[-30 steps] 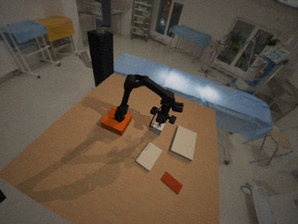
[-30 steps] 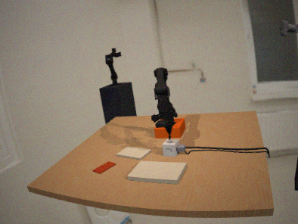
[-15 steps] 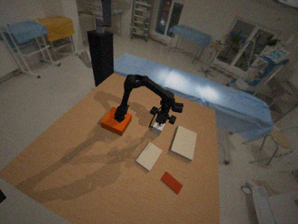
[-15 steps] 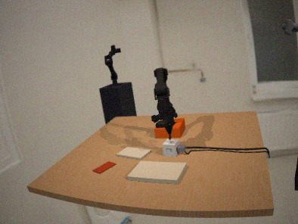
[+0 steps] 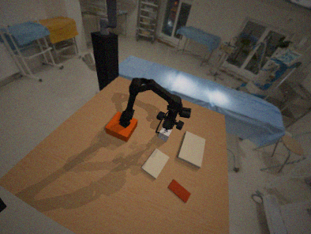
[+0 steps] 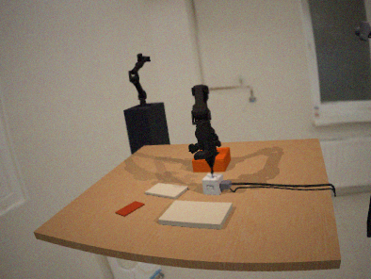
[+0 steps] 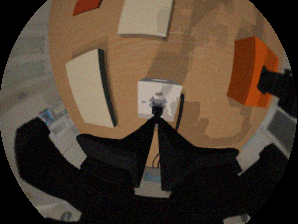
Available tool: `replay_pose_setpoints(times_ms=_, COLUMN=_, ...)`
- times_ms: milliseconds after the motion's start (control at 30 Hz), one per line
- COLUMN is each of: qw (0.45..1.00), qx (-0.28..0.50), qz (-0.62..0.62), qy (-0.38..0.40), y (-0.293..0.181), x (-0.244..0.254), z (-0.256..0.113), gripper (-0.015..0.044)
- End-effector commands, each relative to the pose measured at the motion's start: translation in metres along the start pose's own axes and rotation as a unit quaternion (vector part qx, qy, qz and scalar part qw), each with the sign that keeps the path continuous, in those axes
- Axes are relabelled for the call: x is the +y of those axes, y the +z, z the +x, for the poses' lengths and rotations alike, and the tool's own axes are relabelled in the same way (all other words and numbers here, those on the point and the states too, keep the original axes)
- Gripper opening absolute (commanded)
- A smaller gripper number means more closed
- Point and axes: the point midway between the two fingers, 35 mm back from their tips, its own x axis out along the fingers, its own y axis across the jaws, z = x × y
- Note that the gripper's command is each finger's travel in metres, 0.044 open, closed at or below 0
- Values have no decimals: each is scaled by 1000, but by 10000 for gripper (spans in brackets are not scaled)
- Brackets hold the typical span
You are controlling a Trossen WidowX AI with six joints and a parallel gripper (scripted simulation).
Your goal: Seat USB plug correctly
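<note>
The white power cube stands on the table. My gripper is over its top, pointing down, and is shut on the USB plug. The plug shows in the wrist view as a small dark piece at the fingertips, with a grey patch just beyond it on the cube's top. The fingertips and plug hide part of the socket. Whether the plug's metal end is inside the socket, and which way round it is, I cannot tell.
A grey connector with black cables is at the cube's side. The arm's base stands on an orange block. A thick cream slab, a thinner one and a red slab lie nearby.
</note>
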Motion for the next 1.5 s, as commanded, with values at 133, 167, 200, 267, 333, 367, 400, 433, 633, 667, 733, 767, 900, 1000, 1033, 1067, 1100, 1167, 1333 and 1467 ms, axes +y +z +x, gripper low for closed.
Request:
replay_pose_setpoints(times_ms=133, qw=1000, qx=3, qz=-1, qy=-1, y=0, x=-1, z=1, gripper=0)
replay_pose_setpoints(times_ms=167, qw=1000, qx=3, qz=-1, qy=-1, y=0, x=-1, z=2, gripper=0)
replay_pose_setpoints(times_ms=200, qw=1000, qx=3, qz=-1, qy=-1, y=0, x=-1, z=2, gripper=0)
replay_pose_setpoints(times_ms=267, qw=1000, qx=3, qz=-1, qy=-1, y=0, x=-1, z=2, gripper=0)
replay_pose_setpoints(times_ms=333, qw=1000, qx=3, qz=-1, qy=-1, y=0, x=-1, z=2, gripper=0)
replay_pose_setpoints(times_ms=367, qw=1000, qx=3, qz=-1, qy=-1, y=0, x=-1, z=2, gripper=0)
replay_pose_setpoints(times_ms=400, qw=1000, qx=3, qz=-1, qy=-1, y=0, x=-1, z=2, gripper=0)
replay_pose_setpoints(times_ms=433, qw=1000, qx=3, qz=-1, qy=-1, y=0, x=-1, z=3, gripper=0)
replay_pose_setpoints(times_ms=633, qw=1000, qx=3, qz=-1, qy=-1, y=0, x=-1, z=3, gripper=0)
replay_pose_setpoints(times_ms=667, qw=1000, qx=3, qz=-1, qy=-1, y=0, x=-1, z=3, gripper=0)
replay_pose_setpoints(times_ms=733, qw=1000, qx=3, qz=-1, qy=-1, y=0, x=-1, z=4, gripper=0)
replay_pose_setpoints(times_ms=767, qw=1000, qx=3, qz=-1, qy=-1, y=0, x=-1, z=4, gripper=0)
replay_pose_setpoints(times_ms=900, qw=1000, qx=3, qz=-1, qy=-1, y=0, x=-1, z=4, gripper=0)
replay_pose_setpoints(times_ms=1000, qw=1000, qx=3, qz=-1, qy=-1, y=0, x=-1, z=5, gripper=0)
replay_pose_setpoints(times_ms=1033, qw=1000, qx=3, qz=-1, qy=-1, y=0, x=-1, z=5, gripper=0)
replay_pose_setpoints(times_ms=1067, qw=1000, qx=3, qz=-1, qy=-1, y=0, x=-1, z=5, gripper=0)
replay_pose_setpoints(times_ms=1100, qw=1000, qx=3, qz=-1, qy=-1, y=0, x=-1, z=5, gripper=0)
replay_pose_setpoints(times_ms=1167, qw=1000, qx=3, qz=-1, qy=-1, y=0, x=-1, z=5, gripper=0)
replay_pose_setpoints(times_ms=1333, qw=1000, qx=3, qz=-1, qy=-1, y=0, x=-1, z=6, gripper=0)
replay_pose_setpoints(times_ms=1467, qw=1000, qx=3, qz=-1, qy=-1, y=0, x=-1, z=6, gripper=0)
